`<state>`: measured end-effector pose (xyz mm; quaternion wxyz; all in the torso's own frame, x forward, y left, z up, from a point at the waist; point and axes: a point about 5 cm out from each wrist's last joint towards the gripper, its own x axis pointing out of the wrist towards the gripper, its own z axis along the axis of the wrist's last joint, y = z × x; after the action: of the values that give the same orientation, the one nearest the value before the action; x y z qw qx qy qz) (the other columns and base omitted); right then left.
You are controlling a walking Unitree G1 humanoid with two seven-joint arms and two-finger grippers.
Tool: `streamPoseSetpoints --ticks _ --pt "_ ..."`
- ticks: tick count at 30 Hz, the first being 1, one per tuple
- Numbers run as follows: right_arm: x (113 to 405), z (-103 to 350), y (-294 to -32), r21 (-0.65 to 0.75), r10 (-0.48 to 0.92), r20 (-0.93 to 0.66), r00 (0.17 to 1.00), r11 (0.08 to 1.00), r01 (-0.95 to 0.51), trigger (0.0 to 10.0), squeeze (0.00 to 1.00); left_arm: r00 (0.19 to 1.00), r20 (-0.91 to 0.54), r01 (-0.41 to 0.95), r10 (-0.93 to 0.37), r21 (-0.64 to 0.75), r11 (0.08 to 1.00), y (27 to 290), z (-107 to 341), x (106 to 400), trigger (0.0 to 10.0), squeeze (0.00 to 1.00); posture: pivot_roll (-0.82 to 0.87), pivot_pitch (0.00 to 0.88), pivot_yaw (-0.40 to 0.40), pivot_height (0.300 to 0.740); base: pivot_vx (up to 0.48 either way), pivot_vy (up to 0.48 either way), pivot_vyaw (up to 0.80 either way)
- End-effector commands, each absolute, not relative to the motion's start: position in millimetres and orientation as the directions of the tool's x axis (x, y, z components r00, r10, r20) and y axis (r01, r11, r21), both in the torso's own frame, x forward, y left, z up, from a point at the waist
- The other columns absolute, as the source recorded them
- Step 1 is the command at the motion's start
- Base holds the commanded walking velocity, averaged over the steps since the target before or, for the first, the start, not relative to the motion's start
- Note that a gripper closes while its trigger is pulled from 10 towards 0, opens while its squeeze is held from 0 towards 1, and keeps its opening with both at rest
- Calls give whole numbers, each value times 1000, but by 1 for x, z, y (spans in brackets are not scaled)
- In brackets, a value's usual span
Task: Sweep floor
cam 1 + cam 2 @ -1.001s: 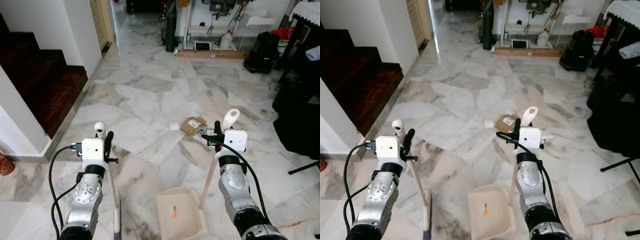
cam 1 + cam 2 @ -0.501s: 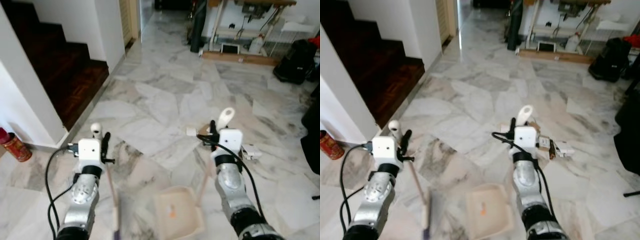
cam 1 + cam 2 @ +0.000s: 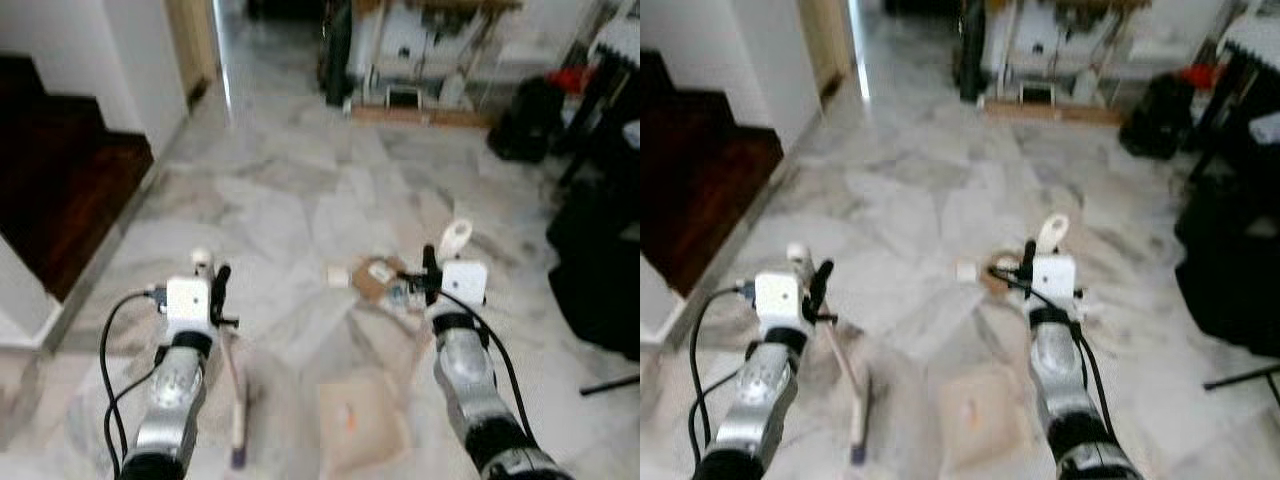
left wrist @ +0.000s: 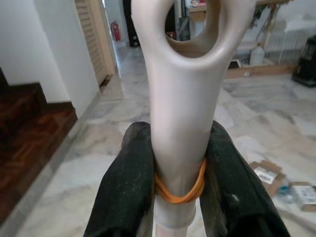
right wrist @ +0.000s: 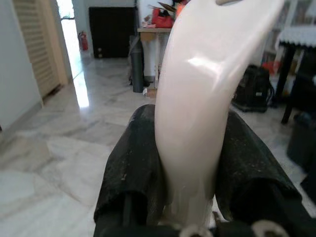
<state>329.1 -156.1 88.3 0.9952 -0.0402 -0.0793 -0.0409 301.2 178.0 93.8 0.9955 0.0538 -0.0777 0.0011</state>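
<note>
- Head views are motion-blurred; fine detail is soft.
- Left gripper [image 4: 177, 185]: both black fingers [image 4: 129, 182] pinch the broom handle [image 4: 180, 108] from either side, just below its looped top end. An orange rubber band [image 4: 180, 190] circles the handle between the fingers.
- From the left gripper [image 3: 212, 290] the broom [image 3: 232, 385] slants down toward 5 o'clock; its head [image 3: 238, 452] meets the marble floor [image 3: 290, 200] at about 6 o'clock of the gripper.
- Right gripper [image 5: 190, 168]: fingers [image 5: 131, 163] clamp the white dustpan handle [image 5: 207, 89], one finger on each side.
- In the head view the right gripper [image 3: 432, 270] holds the handle just below its looped top [image 3: 458, 238]. The dustpan [image 3: 358, 422] sits on the floor at roughly 7 o'clock of the gripper, between the two arms.
- Litter [image 3: 382, 280]: a flattened brown cardboard piece and small white scraps [image 3: 337, 275] lie on the floor just beside the right gripper, at its 9 o'clock and beyond the dustpan.
- Dark wooden stairs [image 3: 60, 200] at 10 o'clock of the scene; black bags [image 3: 530, 120] and shelving at 1 o'clock, well apart from the litter.
</note>
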Motion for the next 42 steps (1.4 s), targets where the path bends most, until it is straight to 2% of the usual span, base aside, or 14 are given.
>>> streamPoseSetpoints --ticks 1,42 --pt "330 93 -168 -91 -98 179 979 989 116 10000 0 984 179 7 -26 107 994 170 99 303 10000 0 111 0 13 740 364 0 0" --pt "332 94 -164 -86 -90 187 978 990 108 10000 0 983 176 29 -51 129 991 166 99 304 10000 0 114 0 15 740 353 0 0"
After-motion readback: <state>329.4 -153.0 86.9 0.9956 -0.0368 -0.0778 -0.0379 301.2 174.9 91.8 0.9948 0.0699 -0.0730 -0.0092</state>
